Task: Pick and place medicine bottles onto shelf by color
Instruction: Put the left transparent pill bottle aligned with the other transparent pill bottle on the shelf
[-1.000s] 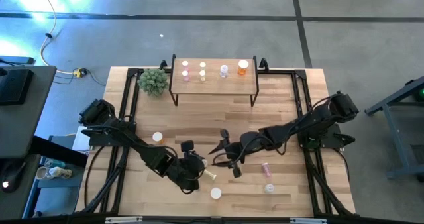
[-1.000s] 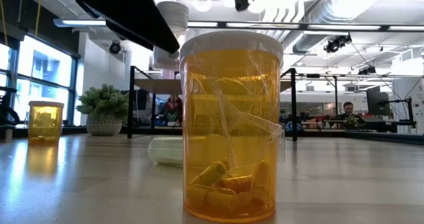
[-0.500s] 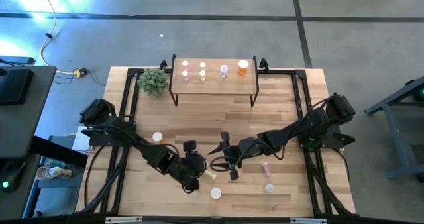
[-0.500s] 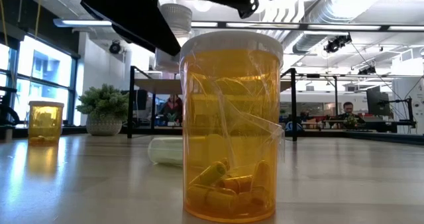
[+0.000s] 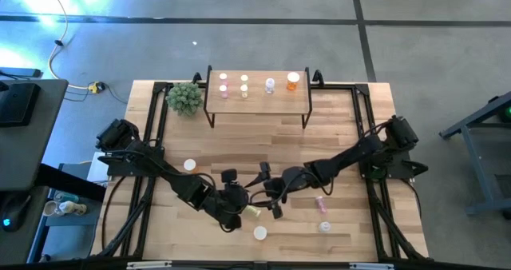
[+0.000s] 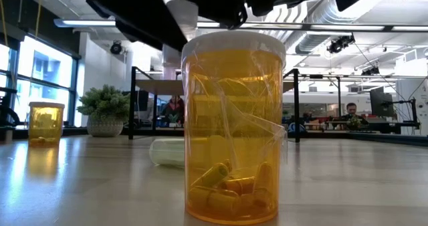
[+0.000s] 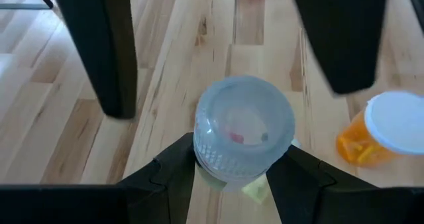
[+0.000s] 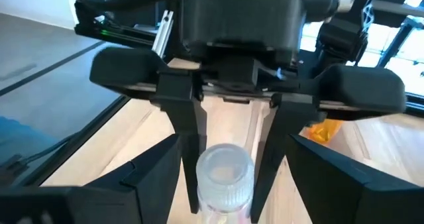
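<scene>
Left gripper point(image 5: 238, 208) clamps 1 clear bottle point(image 7: 244, 135) near the counter's point(image 5: 239, 146) front edge. Right gripper point(image 5: 270, 194) faces it, fingers spread around that bottle without touching.

Shelf point(image 5: 257, 97) at table point(image 5: 343, 134) rear; plant point(image 5: 184, 97) left of it; six bottles point(image 5: 270, 85) on shelf.

Potted plant point(image 5: 184, 97) at desk's point(image 5: 239, 146) far left corner, upright. Grey floor point(image 5: 239, 30) around desk, yellow cable point(image 5: 56, 58) lying left. Dark cabinet point(image 5: 20, 102) at left edge. 2 people point(image 6: 352, 109) seated far back, low view.
</scene>
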You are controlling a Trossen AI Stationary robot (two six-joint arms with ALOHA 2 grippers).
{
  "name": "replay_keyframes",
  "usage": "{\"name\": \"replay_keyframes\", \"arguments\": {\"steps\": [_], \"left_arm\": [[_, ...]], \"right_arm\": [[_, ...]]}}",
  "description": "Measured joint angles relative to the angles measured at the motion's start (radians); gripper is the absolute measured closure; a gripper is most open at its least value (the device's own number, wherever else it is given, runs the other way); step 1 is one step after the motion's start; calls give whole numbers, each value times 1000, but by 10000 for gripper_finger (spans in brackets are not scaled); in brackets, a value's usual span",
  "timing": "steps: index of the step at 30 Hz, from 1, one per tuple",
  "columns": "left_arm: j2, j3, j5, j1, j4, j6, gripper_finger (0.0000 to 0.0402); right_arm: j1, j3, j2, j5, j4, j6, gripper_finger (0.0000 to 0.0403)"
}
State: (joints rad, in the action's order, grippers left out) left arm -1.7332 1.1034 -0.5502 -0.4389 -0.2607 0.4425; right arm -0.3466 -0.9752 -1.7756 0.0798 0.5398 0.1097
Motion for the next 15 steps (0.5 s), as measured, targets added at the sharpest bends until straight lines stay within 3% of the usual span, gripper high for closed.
{"name": "replay_keyframes", "arguments": {"steps": [15], "left_arm": [[0, 0, -20, 0, 93, 2, 245]], "right_arm": [[0, 0, 0, -20, -49, 1, 143]]}}
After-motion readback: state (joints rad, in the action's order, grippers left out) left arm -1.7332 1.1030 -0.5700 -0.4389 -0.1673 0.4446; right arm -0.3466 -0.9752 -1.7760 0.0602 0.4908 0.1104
